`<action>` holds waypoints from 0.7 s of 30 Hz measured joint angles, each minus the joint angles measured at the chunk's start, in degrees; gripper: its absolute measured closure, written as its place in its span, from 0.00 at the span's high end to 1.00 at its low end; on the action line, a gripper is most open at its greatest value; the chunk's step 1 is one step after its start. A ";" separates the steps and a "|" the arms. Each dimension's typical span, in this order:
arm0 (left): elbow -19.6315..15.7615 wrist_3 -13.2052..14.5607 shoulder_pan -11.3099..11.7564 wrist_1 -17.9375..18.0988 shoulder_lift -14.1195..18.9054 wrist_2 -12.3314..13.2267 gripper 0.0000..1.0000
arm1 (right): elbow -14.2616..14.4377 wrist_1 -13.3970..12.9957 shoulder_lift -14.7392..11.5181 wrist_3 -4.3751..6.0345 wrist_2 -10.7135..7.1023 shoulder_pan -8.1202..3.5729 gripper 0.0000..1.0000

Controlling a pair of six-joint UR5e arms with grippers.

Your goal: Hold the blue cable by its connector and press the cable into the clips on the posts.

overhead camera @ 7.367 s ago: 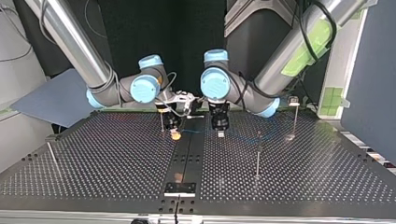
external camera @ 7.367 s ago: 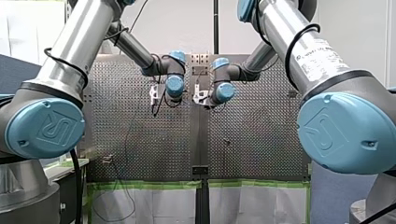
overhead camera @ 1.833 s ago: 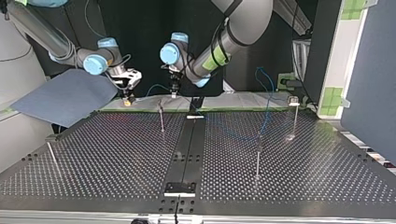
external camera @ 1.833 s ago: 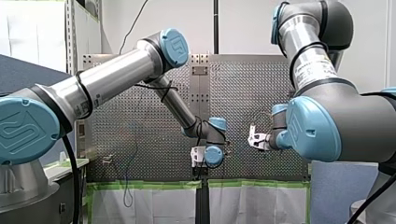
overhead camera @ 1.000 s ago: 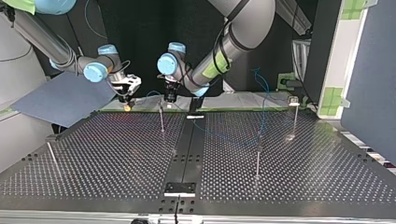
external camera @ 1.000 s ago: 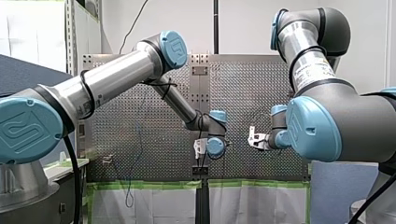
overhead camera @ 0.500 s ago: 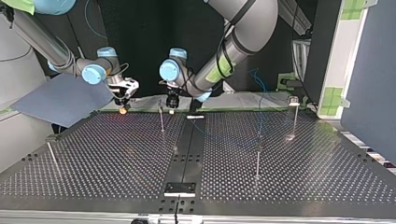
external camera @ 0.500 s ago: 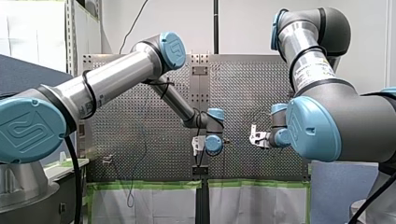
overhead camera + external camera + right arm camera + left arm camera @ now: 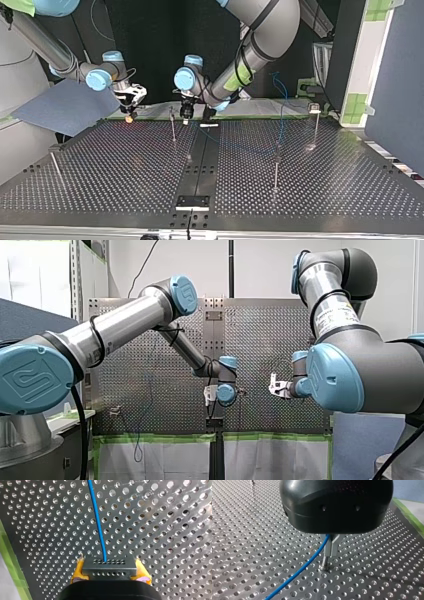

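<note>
"Blue cable (image 9: 299, 571): where does it run?"

"On the near side of the tall post (image 9: 173, 129) it passes low over the perforated counter (image 9: 125, 170), then rises to the post's top."

"And at the top?"

"It meets the forked clip (image 9: 331, 546); whether it is seated there I cannot tell. My left hand (image 9: 185, 118) hangs just beside the post's top, at its top-view right. Its black body hides whether it is apart or together."

"The cable's end?"

"Beyond the post, at its top-view left and well apart from it, my right hand (image 9: 129, 116) has its yellow pads (image 9: 78, 568) clamped on the grey connector (image 9: 109, 567), one pad at each end. The cable leaves the connector's front face."
</note>
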 joint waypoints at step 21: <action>5.79 -1.13 2.73 -4.59 -0.01 4.21 0.00 | -2.28 -0.08 0.00 -0.74 3.88 -0.54 0.00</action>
